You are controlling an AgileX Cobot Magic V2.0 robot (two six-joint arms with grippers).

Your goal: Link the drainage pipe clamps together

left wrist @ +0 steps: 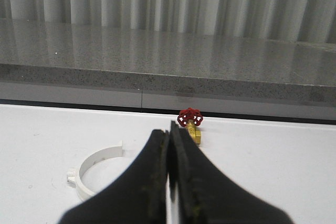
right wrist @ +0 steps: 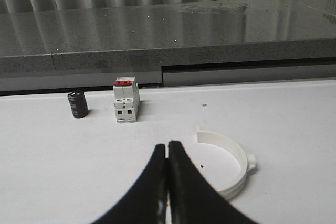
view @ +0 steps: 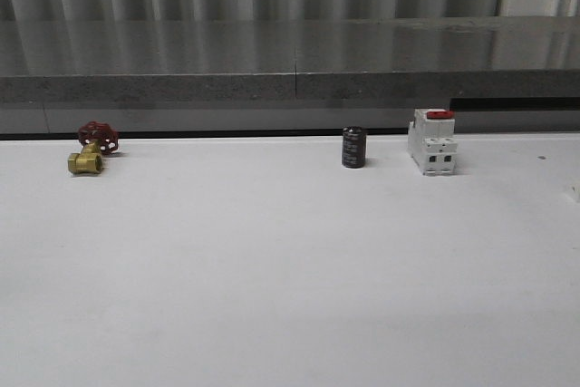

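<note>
Plain white worktop. Speckled grey stone ledge behind. Brass-yellow valve, dark red handwheel. Black cylinder, faint pale print. White block, red top. Two white plastic half-rings. Both hands matte black.

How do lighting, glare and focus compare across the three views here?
Front view: dim, soft, grainy; the brass valve with red handwheel casts only a faint shadow. Left wrist view: streaky reflections on the grey stone ledge, and the shut black left claw is close and blurred. Right wrist view: sharper, the white plastic half-ring clamp crisp, with bright specks on the ledge.
</note>
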